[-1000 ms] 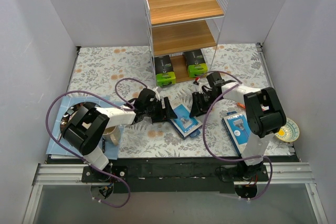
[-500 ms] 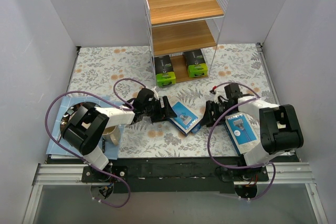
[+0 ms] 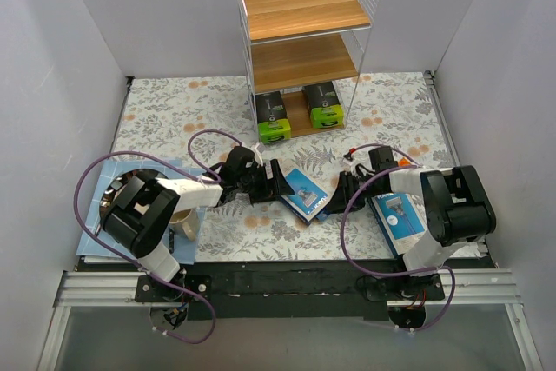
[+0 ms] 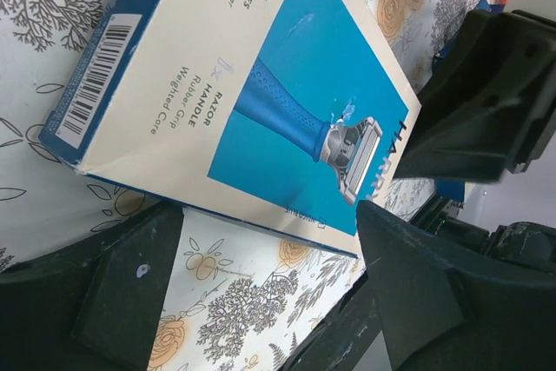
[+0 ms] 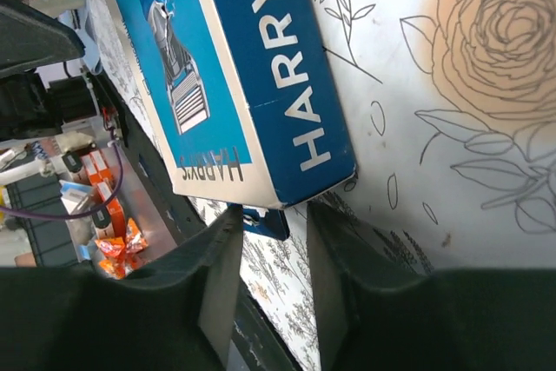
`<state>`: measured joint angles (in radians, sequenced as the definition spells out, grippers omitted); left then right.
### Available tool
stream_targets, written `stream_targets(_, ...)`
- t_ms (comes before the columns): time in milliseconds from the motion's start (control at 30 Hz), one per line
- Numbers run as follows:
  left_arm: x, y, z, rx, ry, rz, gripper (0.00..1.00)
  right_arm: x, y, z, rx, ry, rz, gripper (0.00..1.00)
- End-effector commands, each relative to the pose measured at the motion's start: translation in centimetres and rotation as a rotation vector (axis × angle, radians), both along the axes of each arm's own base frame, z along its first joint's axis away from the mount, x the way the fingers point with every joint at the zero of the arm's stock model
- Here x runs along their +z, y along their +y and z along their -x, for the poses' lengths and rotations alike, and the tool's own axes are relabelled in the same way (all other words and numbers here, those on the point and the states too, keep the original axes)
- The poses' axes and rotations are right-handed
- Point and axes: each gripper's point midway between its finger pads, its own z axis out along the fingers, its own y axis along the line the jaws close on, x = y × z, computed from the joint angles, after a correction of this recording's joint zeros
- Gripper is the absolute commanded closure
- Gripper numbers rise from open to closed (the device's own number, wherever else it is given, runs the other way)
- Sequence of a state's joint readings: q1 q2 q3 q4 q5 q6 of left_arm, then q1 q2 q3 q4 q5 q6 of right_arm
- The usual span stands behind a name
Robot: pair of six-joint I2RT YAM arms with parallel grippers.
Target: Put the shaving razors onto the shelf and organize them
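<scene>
The second razor pack (image 3: 395, 215) lies flat at the right of the table (image 3: 174, 115), its near end tucked under the right arm. Only part of its label shows. The first razor pack (image 4: 261, 84) lies between the two arms, well short of the shelf (image 3: 304, 10). The left gripper (image 3: 276, 185) is spread wide, its fingers (image 4: 122, 288) either side of the pack's near edge and holding nothing. The right gripper (image 3: 340, 190) sits at the pack's opposite corner with its fingers (image 5: 217, 275) only narrowly parted (a blue scrap shows in the gap, but I cannot tell if it is pinched). Two green boxes (image 3: 274, 119) fill the shelf's bottom board, while the upper two boards are bare.
</scene>
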<state>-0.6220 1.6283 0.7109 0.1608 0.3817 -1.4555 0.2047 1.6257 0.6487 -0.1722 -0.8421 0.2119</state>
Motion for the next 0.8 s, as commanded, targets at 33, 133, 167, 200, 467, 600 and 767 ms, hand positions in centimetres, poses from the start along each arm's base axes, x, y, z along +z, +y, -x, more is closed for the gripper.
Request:
stream_targets(33, 0.4, 0.6, 0.7, 0.001, -0.004, 0.002, 0.13, 0.6, 1.0, 0.8, 0.022, 0.038, -0.112, 0.8)
stream_targets(133, 0.3, 0.6, 1.4, -0.004, 0.032, 0.028, 0.04, 2.0, 1.4, 0.6, 0.026, 0.043, -0.158, 0.94)
stream_targets(167, 0.4, 0.6, 1.5, -0.007, 0.036, 0.04, 0.02, 2.6, 1.6, 0.3, 0.022, 0.043, -0.176, 0.94)
stream_targets(200, 0.5, 0.4, 1.9, -0.025, 0.051, 0.063, 0.02, 3.4, 1.8, 0.2, 0.015, 0.055, -0.205, 0.96)
stream_targets(467, 2.0, -0.2, 2.8, 0.002, 0.149, 0.237, 0.02, 6.9, 2.9, -0.4, 0.001, 0.082, -0.352, 0.99)
stream_targets(600, 3.1, -0.4, 2.7, -0.007, 0.13, 0.274, 0.02, 6.8, 3.3, 0.4, 0.016, 0.091, -0.348, 0.98)
stream_targets(767, 3.2, 0.1, 1.0, 0.066, 0.14, 0.285, 0.02, 7.6, 5.0, 1.8, 0.094, 0.073, -0.36, 0.96)
